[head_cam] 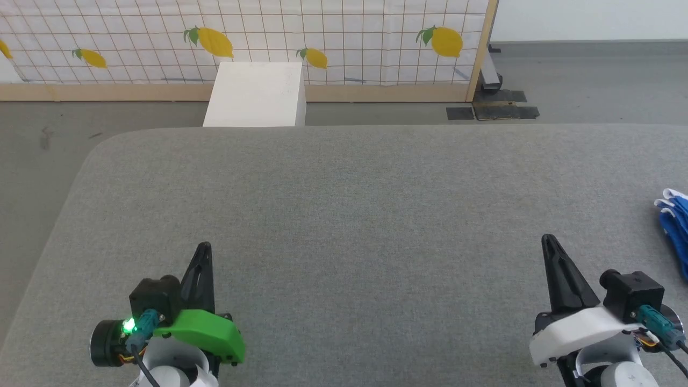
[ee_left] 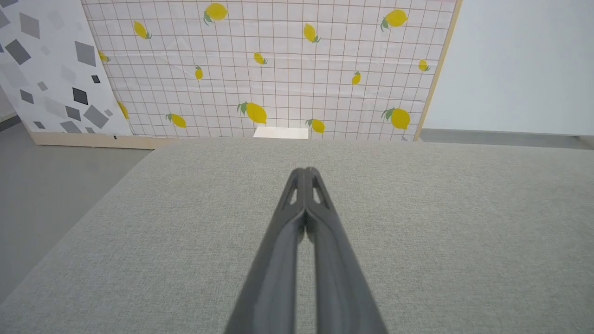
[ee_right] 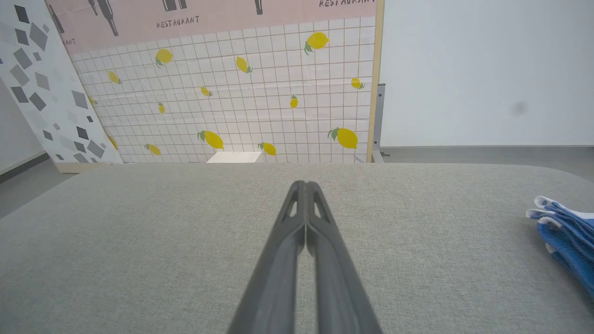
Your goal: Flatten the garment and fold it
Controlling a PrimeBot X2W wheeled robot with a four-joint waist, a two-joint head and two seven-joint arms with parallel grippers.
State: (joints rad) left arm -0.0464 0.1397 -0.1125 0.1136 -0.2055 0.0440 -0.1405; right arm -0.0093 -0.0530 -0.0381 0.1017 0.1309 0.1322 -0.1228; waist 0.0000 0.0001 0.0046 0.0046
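Note:
The garment (head_cam: 676,226), bright blue fabric with white trim, lies bunched at the far right edge of the grey table (head_cam: 344,215), partly cut off by the picture's edge. In the right wrist view the garment (ee_right: 566,236) sits low on the right, well apart from the fingers. My right gripper (head_cam: 548,240) rests near the front right, shut and holding nothing, its tips (ee_right: 305,184) pressed together. At the front left my left gripper (head_cam: 203,247) is shut too, with nothing between its tips (ee_left: 305,170).
A white box (head_cam: 256,94) stands on the floor behind the table's far edge. Behind it is a lemon-print grid panel (head_cam: 322,37) in a wooden frame. The table's rounded far left corner (head_cam: 102,145) drops to grey floor.

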